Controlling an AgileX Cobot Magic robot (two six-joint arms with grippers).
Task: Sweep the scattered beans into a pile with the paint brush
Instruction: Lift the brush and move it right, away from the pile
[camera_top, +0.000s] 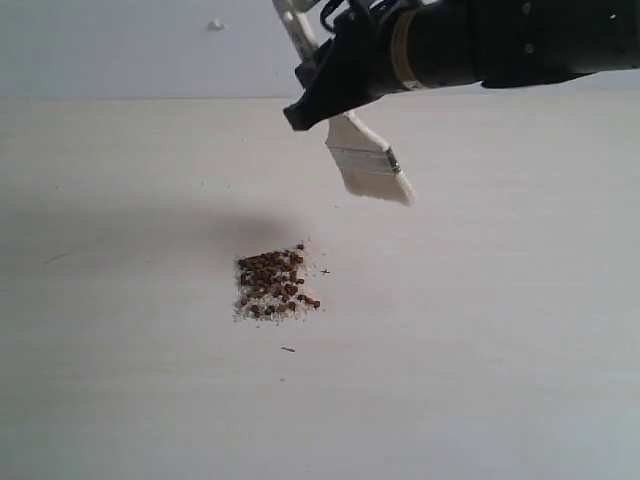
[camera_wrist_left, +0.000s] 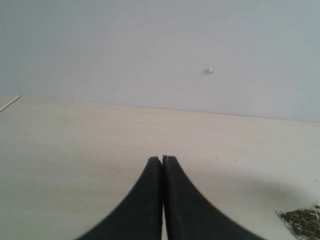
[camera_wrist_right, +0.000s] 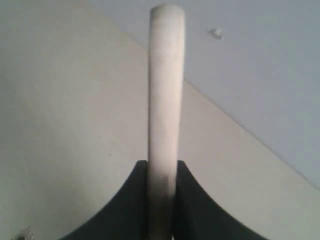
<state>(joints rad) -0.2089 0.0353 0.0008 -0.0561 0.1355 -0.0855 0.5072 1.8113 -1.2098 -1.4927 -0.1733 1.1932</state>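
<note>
Brush (camera_top: 368, 165) in the air, beans (camera_top: 270, 268) heaped on the counter (camera_top: 500, 350).
The brush hangs tilted with its off-white bristles down and its pale handle clamped between the right fingers (camera_wrist_right: 195, 210), clear of the pile (camera_top: 273, 287). The reddish-brown beans cluster in one dense squarish patch among pale crumbs, with a few strays at its edge.

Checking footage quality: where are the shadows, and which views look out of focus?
Exterior view: a broad soft shadow darkens the pale table beside the pile of reddish-brown beans. Left wrist view: the shut black left gripper is blurred. Right wrist view: the pale wooden handle of the wide paint brush is out of focus.
</note>
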